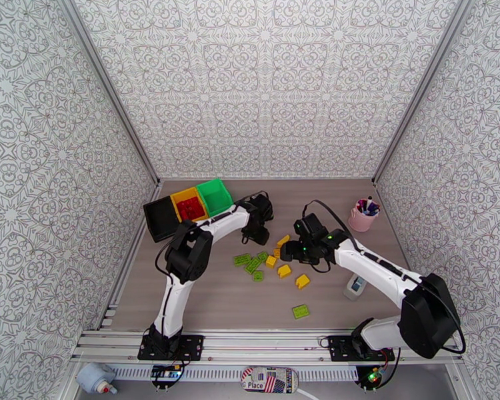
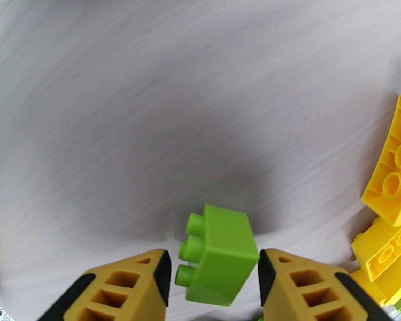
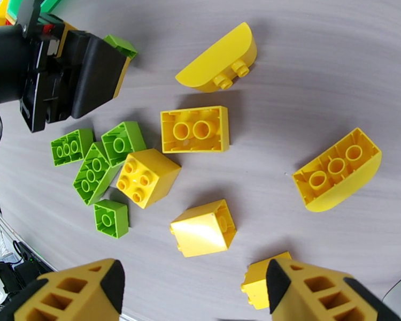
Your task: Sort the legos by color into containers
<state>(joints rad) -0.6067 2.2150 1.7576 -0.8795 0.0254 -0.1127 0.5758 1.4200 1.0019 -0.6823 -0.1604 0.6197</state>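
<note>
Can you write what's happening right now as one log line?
left gripper: shut on green lego | right gripper: open over yellow legos | yellow bin: red legos inside

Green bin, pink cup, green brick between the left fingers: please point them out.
green bin [image 1: 217, 197], top external view, bare floor.
pink cup [image 1: 361, 223], top external view, side wall.
green brick [image 2: 224, 255], left wrist view, side face.

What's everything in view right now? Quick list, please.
bins: three, black bin, yellow bin, green bin; row, far left.
red legos: several, red; inside yellow bin.
yellow legos: six seen, yellow; loose, centre.
green legos: four, green; clustered beside the yellow ones.
lone green lego: one, green; apart, toward the near edge.
cup: one, pink, holding pens; far right.
grey object: one, grey-white; right side.
left gripper: green brick between its fingers.
right gripper: open, over the yellow legos.
</note>
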